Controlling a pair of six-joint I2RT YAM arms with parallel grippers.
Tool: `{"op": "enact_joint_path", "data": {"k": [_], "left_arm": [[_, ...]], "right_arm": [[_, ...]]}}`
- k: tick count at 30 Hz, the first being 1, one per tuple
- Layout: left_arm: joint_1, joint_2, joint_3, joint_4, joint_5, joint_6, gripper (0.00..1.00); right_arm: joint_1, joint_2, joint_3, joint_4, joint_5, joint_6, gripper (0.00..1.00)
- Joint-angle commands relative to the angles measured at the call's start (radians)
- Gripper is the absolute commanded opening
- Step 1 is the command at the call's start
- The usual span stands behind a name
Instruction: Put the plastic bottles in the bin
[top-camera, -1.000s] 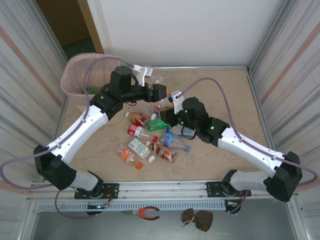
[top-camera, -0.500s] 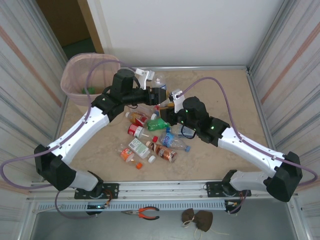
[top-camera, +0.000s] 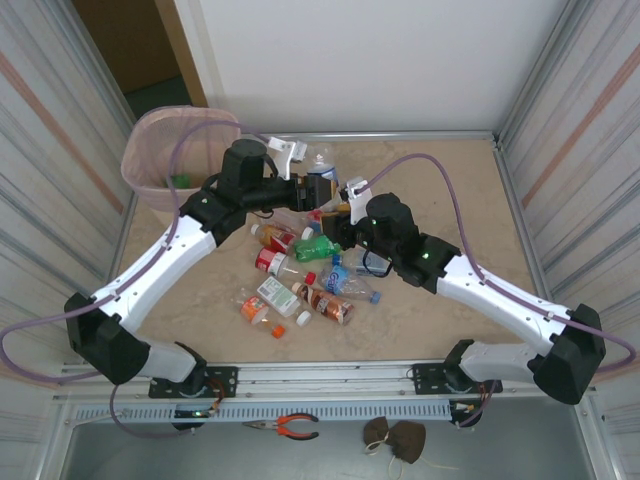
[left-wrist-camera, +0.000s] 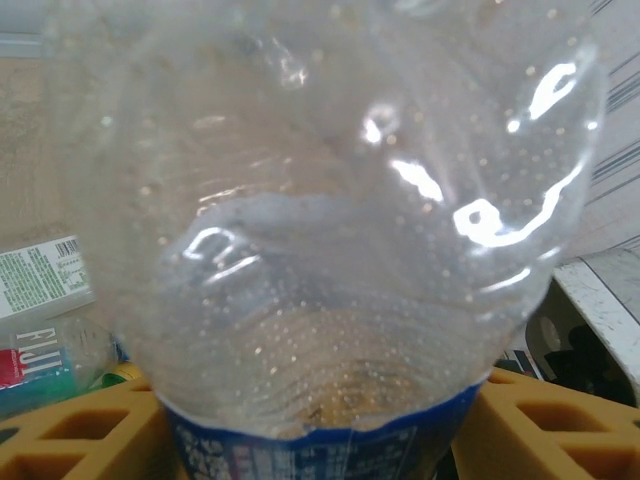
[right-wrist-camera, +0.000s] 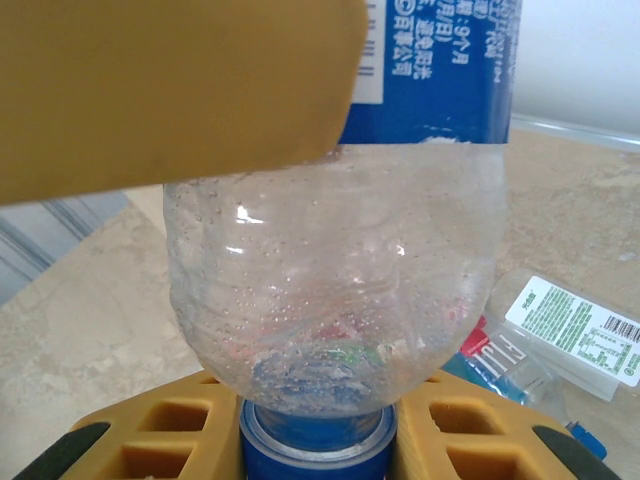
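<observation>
Between the yellow fingers of the left tool (left-wrist-camera: 320, 430) sits a clear bottle (left-wrist-camera: 340, 250) with a blue label, and the fingers press on the label from both sides. Opposite to it, the right tool (right-wrist-camera: 318, 432) is closed on the blue cap end of the same bottle, so both tools grip it at once, over the counter (top-camera: 450, 190). Just below the two tools, the other bottles (top-camera: 300, 285) lie in a loose heap, with a green bottle (top-camera: 312, 250) close beside the right tool. Well to the left of the left tool stands the pink bin (top-camera: 145, 185).
</observation>
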Motion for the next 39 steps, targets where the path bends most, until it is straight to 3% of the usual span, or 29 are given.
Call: {"op": "enact_joint_path", "data": {"k": [1,7,10,15,21,30,39], "left_arm": [[-0.004,-0.036,-0.006,0.027,-0.005,0.009,0.60],[-0.003,-0.035,-0.008,0.038,-0.002,0.006,0.57],[-0.003,-0.033,-0.005,0.036,-0.004,0.011,0.57],[-0.001,-0.028,0.027,-0.002,-0.029,0.054,0.57],[0.065,-0.015,0.101,-0.086,-0.024,0.129,0.57],[0.319,-0.010,0.209,-0.175,0.066,0.181,0.56],[0.593,0.013,0.255,-0.144,0.038,-0.007,0.58]], "right_arm": [[-0.009,-0.024,0.018,0.027,0.012,0.001,0.12],[-0.008,-0.024,0.019,0.023,0.004,0.001,0.17],[-0.008,-0.031,0.022,0.017,0.005,0.000,0.28],[-0.008,-0.064,0.023,-0.014,0.015,0.004,0.56],[-0.006,-0.155,-0.006,-0.066,0.054,0.005,0.65],[-0.008,-0.299,-0.056,-0.145,0.149,0.000,0.69],[-0.009,-0.331,-0.068,-0.160,0.170,0.001,0.70]]}}
